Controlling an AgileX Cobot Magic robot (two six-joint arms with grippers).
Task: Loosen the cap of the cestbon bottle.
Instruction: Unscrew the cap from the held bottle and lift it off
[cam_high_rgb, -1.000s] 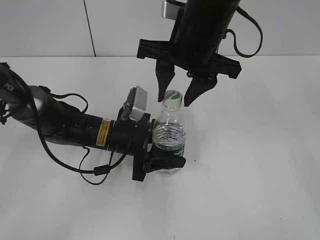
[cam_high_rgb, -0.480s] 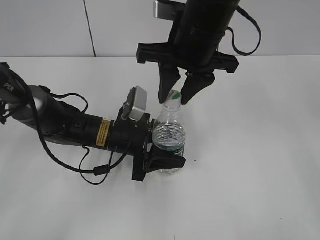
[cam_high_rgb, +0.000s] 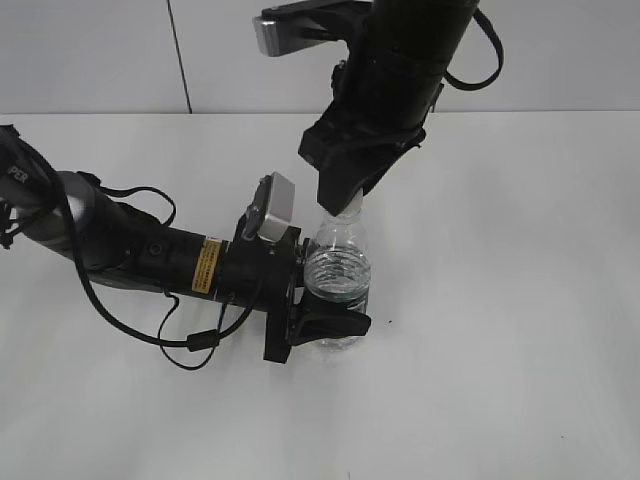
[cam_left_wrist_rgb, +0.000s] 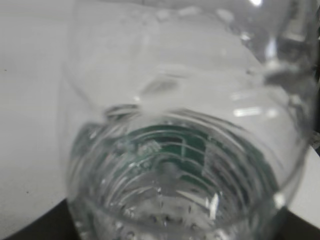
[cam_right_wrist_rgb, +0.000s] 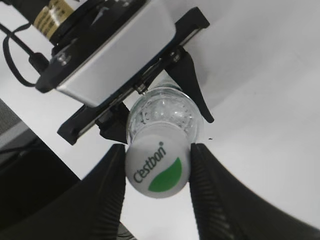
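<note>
The cestbon bottle (cam_high_rgb: 338, 268), clear with a green label band, stands upright on the white table. My left gripper (cam_high_rgb: 322, 290) comes in from the left and is shut on its lower body; one black finger (cam_high_rgb: 338, 325) wraps the front. In the left wrist view the bottle (cam_left_wrist_rgb: 165, 150) fills the frame. My right gripper (cam_high_rgb: 345, 200) hangs over the bottle from above and covers most of the cap. In the right wrist view the white cap (cam_right_wrist_rgb: 157, 170) with its green leaf mark sits between the two black fingers (cam_right_wrist_rgb: 107, 190), which press on its two sides.
The left arm (cam_high_rgb: 130, 250) lies low across the table's left side with a loose black cable (cam_high_rgb: 190, 345) beside it. The left wrist camera housing (cam_right_wrist_rgb: 115, 45) sits close to the bottle's neck. A pale wall stands behind the table.
The right gripper's jaws closed onto the cap, then the wrist turned about the bottle's axis. The left gripper and the bottle stayed put.
</note>
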